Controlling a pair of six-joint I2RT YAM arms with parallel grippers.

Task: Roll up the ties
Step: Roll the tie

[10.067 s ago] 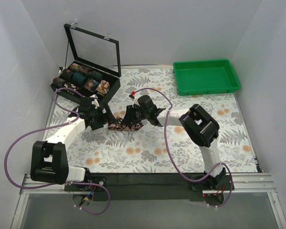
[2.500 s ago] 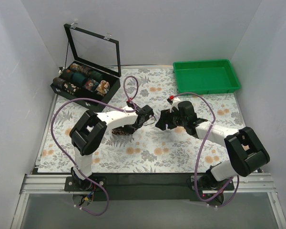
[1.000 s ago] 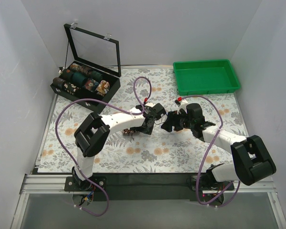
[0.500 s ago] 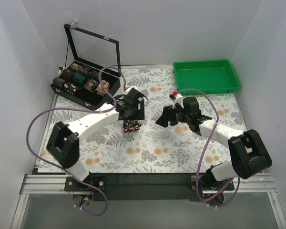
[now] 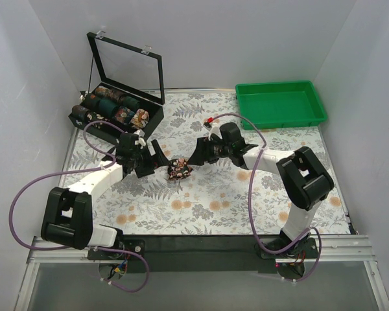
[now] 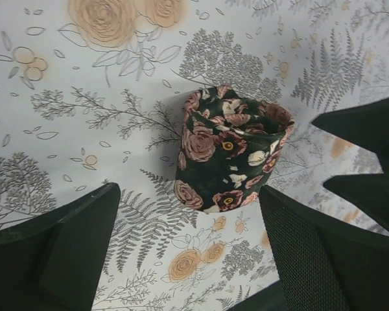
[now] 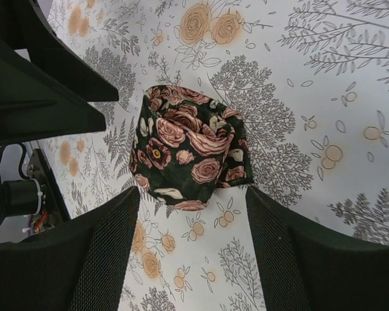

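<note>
Front-right of the black case [image 5: 116,117]: left gripper [image 5: 160,159], released, fingers spread wide, grasping nothing. Farther right of the case: tie roll [image 5: 179,169], free on the flowered cloth [image 5: 259,191]. Farther right again: right gripper [image 5: 196,155], likewise spread, empty.

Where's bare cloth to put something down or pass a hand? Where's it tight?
Free: floral table cover near strip, between the arm bases; back gap between black glass-lidded case and green plastic tray. Crowded: centre, where open left gripper and right gripper flank the dark floral rolled tie.
</note>
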